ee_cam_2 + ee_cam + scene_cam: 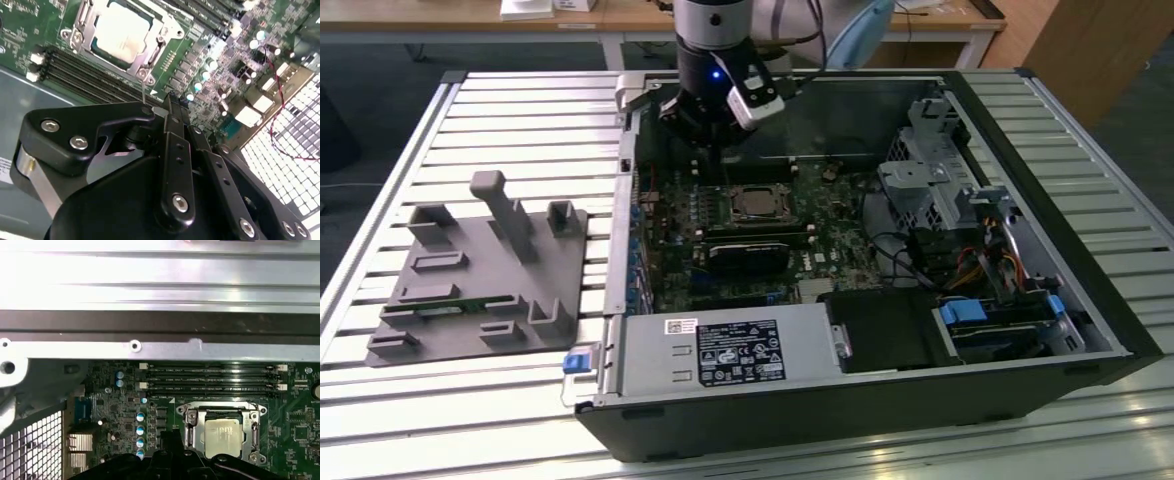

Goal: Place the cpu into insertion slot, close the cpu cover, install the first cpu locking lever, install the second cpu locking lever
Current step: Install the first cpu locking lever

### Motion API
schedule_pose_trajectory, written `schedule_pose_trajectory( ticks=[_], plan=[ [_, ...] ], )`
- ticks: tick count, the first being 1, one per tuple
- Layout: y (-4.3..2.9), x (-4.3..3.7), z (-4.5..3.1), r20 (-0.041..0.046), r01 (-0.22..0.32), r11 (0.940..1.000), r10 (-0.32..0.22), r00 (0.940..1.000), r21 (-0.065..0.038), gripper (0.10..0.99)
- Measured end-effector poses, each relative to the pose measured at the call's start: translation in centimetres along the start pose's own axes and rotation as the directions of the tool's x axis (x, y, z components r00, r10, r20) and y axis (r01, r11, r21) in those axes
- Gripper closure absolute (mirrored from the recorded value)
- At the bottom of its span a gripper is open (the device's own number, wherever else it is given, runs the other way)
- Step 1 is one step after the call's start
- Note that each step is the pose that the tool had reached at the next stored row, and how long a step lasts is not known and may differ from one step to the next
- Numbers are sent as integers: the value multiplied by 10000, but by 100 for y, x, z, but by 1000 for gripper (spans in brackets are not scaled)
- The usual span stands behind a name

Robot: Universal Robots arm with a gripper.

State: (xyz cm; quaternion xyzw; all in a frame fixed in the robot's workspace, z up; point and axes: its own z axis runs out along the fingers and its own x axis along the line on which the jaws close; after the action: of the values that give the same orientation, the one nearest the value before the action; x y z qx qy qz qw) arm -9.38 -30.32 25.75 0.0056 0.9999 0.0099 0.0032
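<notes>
Gripper (169,102), fingers pressed together (pinching nothing, I judge), hangs at the far side of the socket (75,37), beside a thin upright lever (143,90). Chip (122,31) lies seated under the lowered cover (156,50); pushing that lever wants steady, low, sideways contact.

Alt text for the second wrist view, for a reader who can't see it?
The robot's black hand hovers close over a green motherboard, just beside the cpu, which lies under the closed cpu cover. A thin metal rod runs from the cover's corner to the hand.
</notes>
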Motion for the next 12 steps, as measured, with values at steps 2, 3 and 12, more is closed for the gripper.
schedule_pose_trajectory(
  ticks=[2,3,12],
  plan=[
    [27,17,1,3,-1,10000,1,10000,-6,980],
    [43,24,1,2,-2,10000,2,10000,-11,980],
    [67,2,3,-3,-4,9987,4,10000,-516,980]
  ],
)
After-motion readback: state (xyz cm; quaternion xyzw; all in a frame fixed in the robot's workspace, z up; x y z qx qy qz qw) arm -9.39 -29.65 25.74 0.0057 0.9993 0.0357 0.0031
